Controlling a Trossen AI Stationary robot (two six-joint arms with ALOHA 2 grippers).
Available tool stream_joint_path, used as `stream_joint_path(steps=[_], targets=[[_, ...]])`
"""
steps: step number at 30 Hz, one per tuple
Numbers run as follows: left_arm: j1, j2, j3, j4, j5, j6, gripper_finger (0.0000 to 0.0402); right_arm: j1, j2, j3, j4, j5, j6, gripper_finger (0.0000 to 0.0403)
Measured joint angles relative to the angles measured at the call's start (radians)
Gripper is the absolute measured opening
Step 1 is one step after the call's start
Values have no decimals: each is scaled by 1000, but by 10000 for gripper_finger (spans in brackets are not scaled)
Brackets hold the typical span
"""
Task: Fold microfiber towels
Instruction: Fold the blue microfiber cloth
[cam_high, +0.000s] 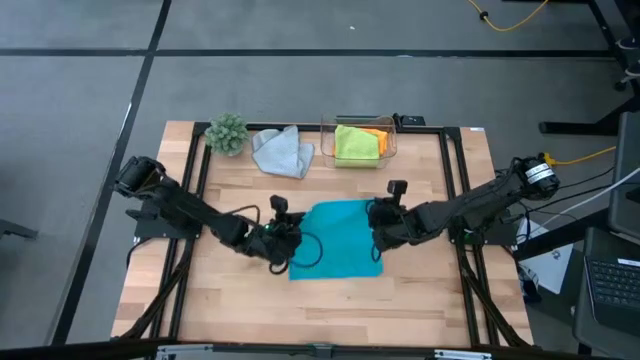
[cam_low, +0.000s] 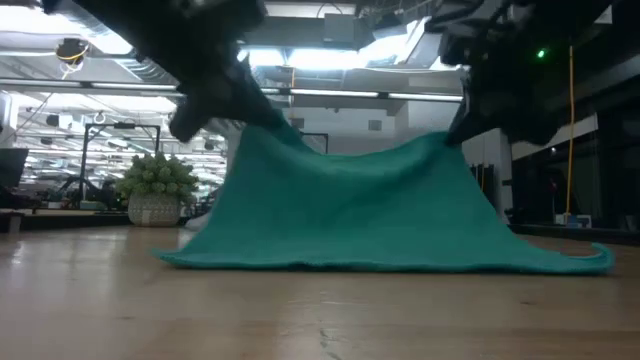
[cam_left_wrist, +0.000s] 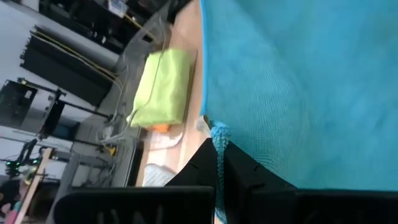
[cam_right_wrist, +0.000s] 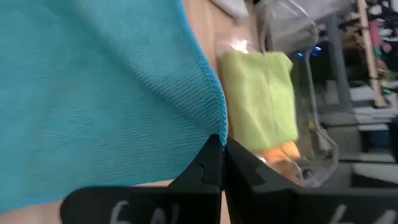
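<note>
The turquoise blue towel (cam_high: 338, 238) lies mid-table, raised like a tent at two corners in the low view (cam_low: 350, 210). My left gripper (cam_high: 283, 243) is shut on its left corner and my right gripper (cam_high: 380, 235) is shut on its right corner. The light grey towel (cam_high: 282, 150) lies crumpled at the far side. The lime green towel (cam_high: 355, 143) lies folded in the clear box, resting on the orange towel (cam_high: 376, 134). My left gripper pinches a corner (cam_left_wrist: 219, 132) of the turquoise towel's left side between its two shut fingers. The corner is lifted off the table, and the cloth slopes down from it to the edge (cam_low: 300, 264) lying on the table. My right gripper pinches a corner (cam_right_wrist: 221, 127) of the turquoise towel's right side between its two shut fingers. The corner is lifted, the cloth (cam_low: 350, 160) sags a little between the two grippers, and the lower edge (cam_low: 520, 266) lies on the table.
A clear plastic box (cam_high: 390, 140) stands at the far side, right of centre. A small green plant (cam_high: 227, 133) stands at the far left. Bare wood shows along the near edge (cam_high: 330, 310). Black frame rails (cam_high: 455, 180) run along the table's sides.
</note>
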Motion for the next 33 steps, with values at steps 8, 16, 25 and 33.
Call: stream_joint_path(steps=[8, 16, 25, 33], targets=[[97, 0, 0, -32, 120, -15, 0, -52, 0, -95, 78, -44, -18, 2], [71, 1, 0, -30, 191, -30, 0, -31, 0, -124, 113, -90, 35, 1], [19, 1, 0, -29, 208, -68, 0, 30, 0, -124, 183, -205, 41, 1], [-1, 1, 0, -28, 247, -98, 0, 80, 1, -124, 183, -258, 98, 0]])
